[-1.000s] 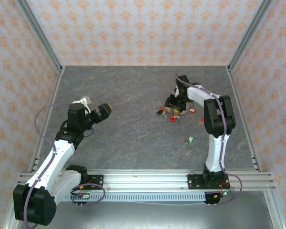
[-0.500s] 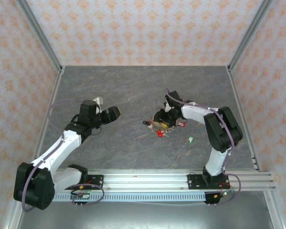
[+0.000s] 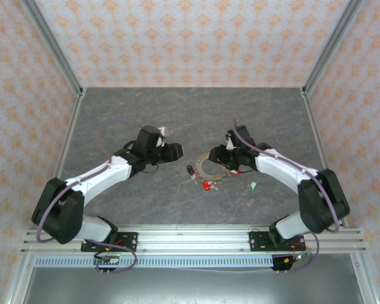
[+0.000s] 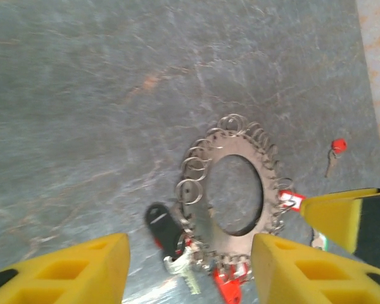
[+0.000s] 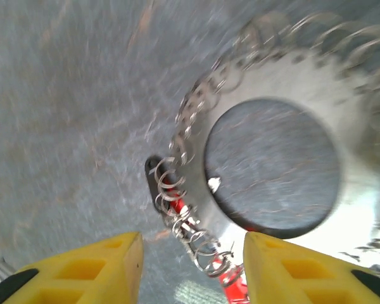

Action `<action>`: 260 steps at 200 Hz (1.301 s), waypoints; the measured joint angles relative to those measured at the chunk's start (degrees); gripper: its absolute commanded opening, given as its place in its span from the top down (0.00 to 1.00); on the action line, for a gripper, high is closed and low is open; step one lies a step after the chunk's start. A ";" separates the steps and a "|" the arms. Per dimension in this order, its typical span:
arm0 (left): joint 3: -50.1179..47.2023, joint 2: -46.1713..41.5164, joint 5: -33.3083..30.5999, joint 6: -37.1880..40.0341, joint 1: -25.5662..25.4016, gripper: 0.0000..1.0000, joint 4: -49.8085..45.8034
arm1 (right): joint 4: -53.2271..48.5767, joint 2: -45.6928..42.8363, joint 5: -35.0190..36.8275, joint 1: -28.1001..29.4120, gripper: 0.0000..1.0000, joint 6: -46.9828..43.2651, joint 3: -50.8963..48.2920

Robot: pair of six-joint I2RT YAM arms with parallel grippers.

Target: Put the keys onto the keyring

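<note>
The keyring [image 3: 210, 167] lies flat mid-table, a grey metal disc with small wire loops round its rim [image 4: 231, 145] [image 5: 285, 76]. A dark key [image 3: 190, 171] [image 4: 161, 225] [image 5: 153, 180] and red keys [image 3: 207, 185] [image 4: 228, 288] [image 5: 237, 288] cluster at its near-left edge. My right gripper [image 3: 219, 158] [image 5: 193, 272] is at the ring's right side, fingers apart, held above the looped rim. My left gripper [image 3: 175, 152] [image 4: 190, 272] hovers just left of the ring, fingers apart, with nothing held. A green key [image 3: 254, 185] lies loose to the right.
A loose red key [image 4: 335, 147] lies on the grey table beyond the ring. The right gripper's yellow finger [image 4: 342, 215] is raised off to the right of the ring in the left wrist view. Patterned walls and metal rails enclose the table [image 3: 126, 114].
The right gripper has moved left and nearer, and the keyring and its keys have shifted with it. The left arm has swung right towards the ring, its jaws narrowing.
</note>
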 measured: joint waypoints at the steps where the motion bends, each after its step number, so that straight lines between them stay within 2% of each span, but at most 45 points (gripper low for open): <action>1: 0.13 0.22 0.00 0.00 -0.13 0.53 0.04 | 0.04 -0.22 0.07 -0.20 0.54 0.13 -0.17; 35: 6.08 8.66 0.02 0.04 -4.33 0.63 0.50 | 1.97 -6.21 1.16 -8.33 0.54 3.74 -9.86; 57: 9.68 13.49 0.02 0.09 -6.19 0.69 0.42 | 1.92 -6.25 0.74 -10.45 0.54 4.55 -12.79; 109: 13.86 20.63 0.46 0.04 -8.41 0.77 0.04 | 4.52 -2.78 -2.25 -10.47 0.54 4.76 -12.87; 175: 13.97 23.50 0.66 0.04 -8.83 0.79 -0.28 | 5.81 -0.94 -4.46 -10.47 0.53 5.20 -12.90; 260: 14.95 27.39 1.31 0.04 -8.83 0.86 -0.39 | 13.07 2.47 -7.61 -10.47 0.54 8.24 -14.12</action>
